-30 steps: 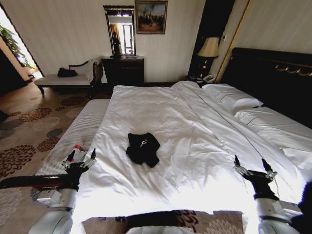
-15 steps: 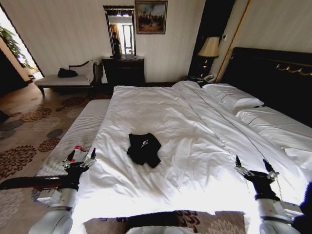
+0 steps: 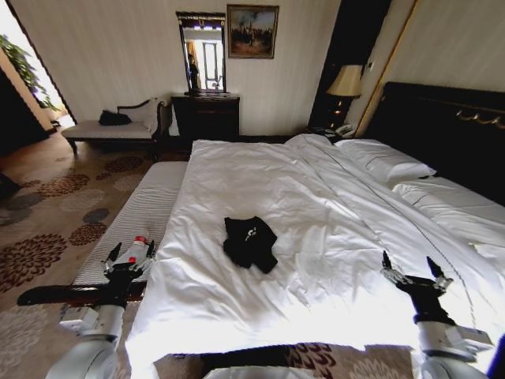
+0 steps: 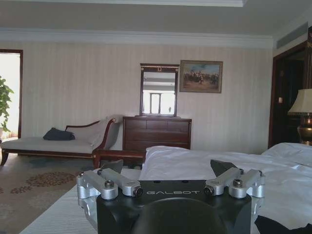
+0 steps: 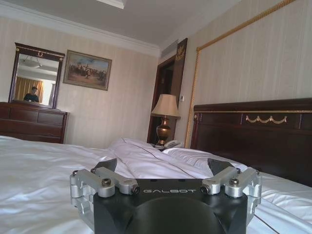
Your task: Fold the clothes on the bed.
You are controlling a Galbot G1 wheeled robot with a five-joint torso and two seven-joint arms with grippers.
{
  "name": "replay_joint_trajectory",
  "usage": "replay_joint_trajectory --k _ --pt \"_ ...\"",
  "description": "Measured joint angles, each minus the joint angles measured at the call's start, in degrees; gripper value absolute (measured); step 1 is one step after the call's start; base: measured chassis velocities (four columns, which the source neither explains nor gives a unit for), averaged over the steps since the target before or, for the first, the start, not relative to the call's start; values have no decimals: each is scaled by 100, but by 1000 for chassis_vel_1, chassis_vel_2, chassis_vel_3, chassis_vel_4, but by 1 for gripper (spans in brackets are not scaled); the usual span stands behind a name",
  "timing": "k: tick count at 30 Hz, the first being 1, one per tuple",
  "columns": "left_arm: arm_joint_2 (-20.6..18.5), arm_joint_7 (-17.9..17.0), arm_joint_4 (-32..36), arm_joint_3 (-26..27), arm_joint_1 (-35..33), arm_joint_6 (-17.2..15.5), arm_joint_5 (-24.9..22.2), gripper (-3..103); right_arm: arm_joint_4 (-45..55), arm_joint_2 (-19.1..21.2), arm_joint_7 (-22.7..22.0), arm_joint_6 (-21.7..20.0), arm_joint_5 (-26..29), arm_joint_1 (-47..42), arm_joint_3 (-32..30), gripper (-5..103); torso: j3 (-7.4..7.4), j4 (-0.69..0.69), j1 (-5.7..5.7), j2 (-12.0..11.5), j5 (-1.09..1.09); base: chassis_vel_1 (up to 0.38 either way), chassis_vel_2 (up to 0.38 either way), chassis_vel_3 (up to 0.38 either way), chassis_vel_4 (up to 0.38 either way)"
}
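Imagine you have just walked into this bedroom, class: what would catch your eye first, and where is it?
First, the crumpled black T-shirt, a dark heap on the white duvet near the middle of the bed. Next, the two open grippers raised at the near edge: the left gripper over the grey striped bench, the right gripper over the bedding.

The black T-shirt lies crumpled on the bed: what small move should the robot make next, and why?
Probably drive a little closer. The black T-shirt lies bunched near the middle of the bed, well beyond both tools. The left tool hangs open over the striped bench, the right tool open above the duvet, neither touching the shirt.
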State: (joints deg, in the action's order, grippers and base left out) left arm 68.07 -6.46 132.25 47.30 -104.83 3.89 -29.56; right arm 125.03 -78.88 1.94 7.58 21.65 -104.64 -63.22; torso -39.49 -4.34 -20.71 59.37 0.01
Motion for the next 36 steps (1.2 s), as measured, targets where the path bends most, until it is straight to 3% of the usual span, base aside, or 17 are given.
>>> replay_joint_trajectory --k 24,29,32,33,36 --pt "-11 38 -35 -13 -17 -13 44 100 35 36 197 123 -109 -8 46 100 0 1 -1 0 -6 -39 20 41 -27" --pt "-223 92 -88 -62 9 -150 16 100 41 97 175 171 -72 -27 61 100 -1 1 -1 0 -2 -35 -17 32 22" --pt "-609 72 -99 -149 185 -607 -576 100 55 145 174 172 -69 -20 92 100 0 -1 0 0 -4 0 0 0 0" --pt "-609 72 -99 -149 185 -607 -576 100 55 145 174 172 -69 -20 92 100 0 -1 0 0 -4 0 0 0 0" --pt "-888 -105 -94 -220 246 -1034 -1355 100 55 166 174 169 -106 -6 203 100 -1 0 -1 0 -7 0 0 0 0"
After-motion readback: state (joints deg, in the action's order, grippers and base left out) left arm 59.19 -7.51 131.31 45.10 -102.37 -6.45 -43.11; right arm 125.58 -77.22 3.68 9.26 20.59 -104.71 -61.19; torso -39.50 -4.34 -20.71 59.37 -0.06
